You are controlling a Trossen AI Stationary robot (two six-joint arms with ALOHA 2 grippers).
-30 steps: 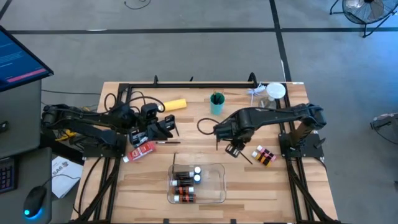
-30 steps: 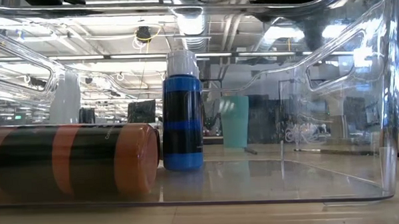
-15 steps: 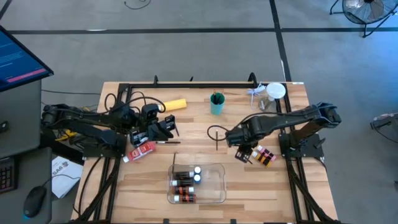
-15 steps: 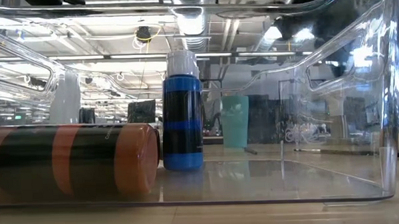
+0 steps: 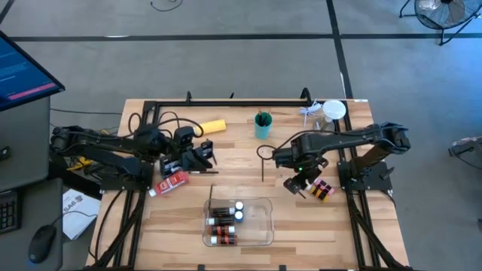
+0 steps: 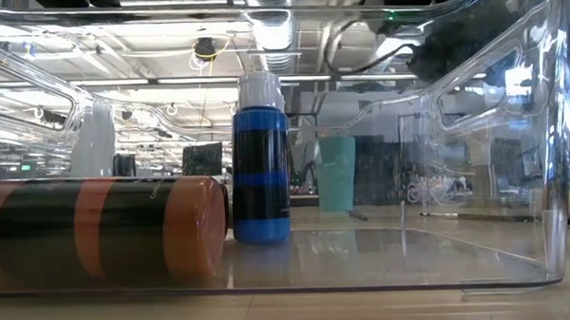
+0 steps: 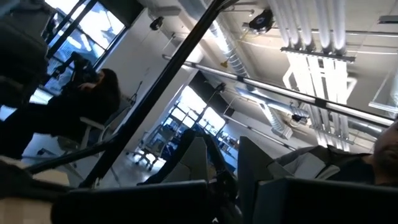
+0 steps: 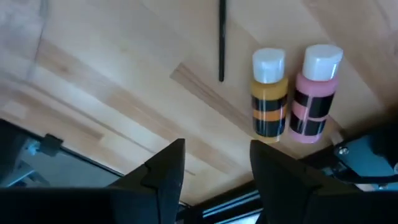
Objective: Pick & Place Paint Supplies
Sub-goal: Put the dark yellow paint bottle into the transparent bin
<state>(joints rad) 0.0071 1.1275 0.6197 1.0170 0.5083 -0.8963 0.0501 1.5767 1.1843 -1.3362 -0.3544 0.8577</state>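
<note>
A: Item one, nearest: clear rectangular plastic tray (image 5: 265, 205) at the front of the pale wooden surface (image 5: 301, 233). Contents?

B: Several small paint bottles with white caps: an orange-and-black one lying flat (image 6: 97, 228), a blue-and-black one upright (image 6: 260, 161). Already placed, by my reading.

A: Item two, the right gripper (image 8: 211, 163)?

B: Hovering above the surface just short of two small white-capped bottles lying side by side, one amber-and-black (image 8: 268, 93), one pink-and-black (image 8: 313, 91). Its jaws stand released, with nothing between them.

A: Risks there?

B: The pair touch or nearly so. A descent off-centre likely nudges the pink one, or closes on both. They are round and lying down, so they may roll. A thin dark paint brush (image 8: 221, 38) lies just beside them and could be swept along.

A: Item three, the left gripper (image 5: 202, 153)?

B: Parked at the left, jaws clenched, empty as far as I see. A red paint tube (image 5: 172, 181) lies near it.

A: Farthest entries?

B: A yellow bottle (image 5: 212, 126) and a teal cup (image 5: 262, 125) holding brushes. The cup could tip if an arm swings wide.
</note>
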